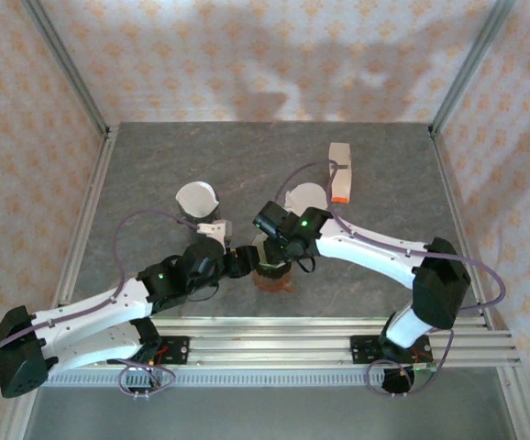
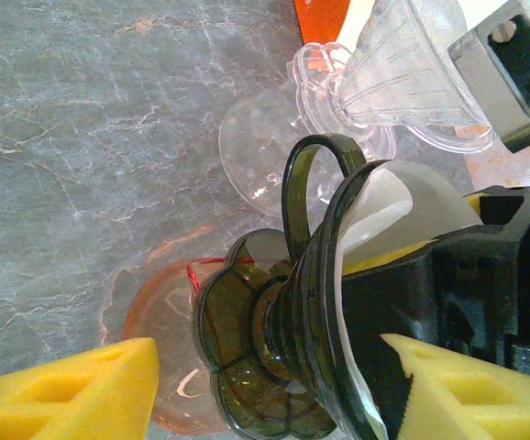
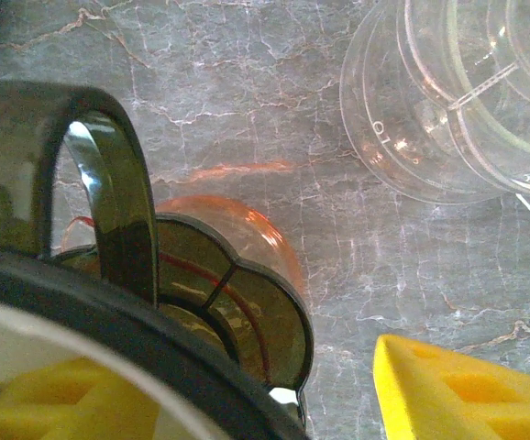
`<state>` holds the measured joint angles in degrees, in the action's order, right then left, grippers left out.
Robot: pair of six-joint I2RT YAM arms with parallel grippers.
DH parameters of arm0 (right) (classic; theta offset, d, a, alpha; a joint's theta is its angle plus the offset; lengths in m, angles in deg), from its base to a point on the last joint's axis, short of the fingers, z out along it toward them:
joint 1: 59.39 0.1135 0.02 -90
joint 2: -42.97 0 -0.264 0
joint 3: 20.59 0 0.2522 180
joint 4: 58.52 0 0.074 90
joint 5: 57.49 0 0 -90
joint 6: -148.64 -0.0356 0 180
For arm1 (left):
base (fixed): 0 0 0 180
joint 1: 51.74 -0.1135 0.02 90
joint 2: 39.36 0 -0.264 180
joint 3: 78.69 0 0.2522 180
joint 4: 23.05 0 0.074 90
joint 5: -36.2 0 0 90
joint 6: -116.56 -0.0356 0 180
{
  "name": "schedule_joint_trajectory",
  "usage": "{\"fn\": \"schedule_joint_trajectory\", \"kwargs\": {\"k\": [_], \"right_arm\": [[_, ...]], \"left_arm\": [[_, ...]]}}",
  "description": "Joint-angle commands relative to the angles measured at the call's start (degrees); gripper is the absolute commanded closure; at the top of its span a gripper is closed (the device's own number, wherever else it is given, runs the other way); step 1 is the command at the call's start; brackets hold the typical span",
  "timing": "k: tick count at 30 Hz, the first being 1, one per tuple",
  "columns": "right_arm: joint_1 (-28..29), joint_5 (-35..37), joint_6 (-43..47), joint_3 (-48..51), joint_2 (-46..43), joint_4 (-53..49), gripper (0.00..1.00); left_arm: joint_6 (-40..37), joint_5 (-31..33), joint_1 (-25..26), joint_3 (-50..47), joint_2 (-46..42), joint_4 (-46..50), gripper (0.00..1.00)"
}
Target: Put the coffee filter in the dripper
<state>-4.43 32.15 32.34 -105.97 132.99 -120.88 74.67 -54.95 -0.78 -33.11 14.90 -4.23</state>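
**Filter at the dripper, both arms close in.** The smoked dripper (image 2: pixel 247 367) stood on an orange glass (image 2: pixel 150 312) near the middle of the near edge of the table (image 1: pixel 155 165). The white coffee filter (image 2: pixel 403 202) lay inside its cone, one edge rising past the rim. Whether it sat flush could not be told.

The right gripper (image 3: pixel 237 367) straddled the dripper wall with its fingers spread and gripping nothing. One yellow pad was inside the filter. The other was outside, with bare table visible between it and the dripper's foot. The left gripper (image 2: pixel 267 348) also stood unclenched, with the dripper between its pads. The pad by the foot was clear of it, and the other overlapped the rim.

One clear dripper (image 3: pixel 458 92) sat just behind, and a box with an orange end (image 1: pixel 339 171) lay toward the far right corner.

**Hazards, as judged.**
- The pad inside the cone could catch the paper and drag the filter out when it lifted, because nothing pinned the filter down.
- The dripper merely rested on the glass, so a sideways brush from any finger could tip it off or slide both.
- A wide retreat could knock the clear dripper.
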Motion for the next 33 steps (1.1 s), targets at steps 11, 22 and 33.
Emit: {"fn": "schedule_joint_trajectory", "kwargs": {"k": [11, 22, 33], "right_arm": [[0.9, 4.8, -2.8, -0.1, -10.2, -1.6, 0.38], [4.5, 7.3, -6.6, 5.5, -17.7, -3.6, 0.45], [5.0, 7.5, -7.0, 6.6, -18.2, -2.7, 0.46]], "left_arm": [[1.0, -0.3, -0.3, -1.3, -0.9, -0.4, 0.30], [1.2, -0.2, -0.3, -1.3, -0.7, -0.8, 0.30], [1.4, -0.3, -0.3, -1.2, -0.6, -0.7, 0.29]]}}
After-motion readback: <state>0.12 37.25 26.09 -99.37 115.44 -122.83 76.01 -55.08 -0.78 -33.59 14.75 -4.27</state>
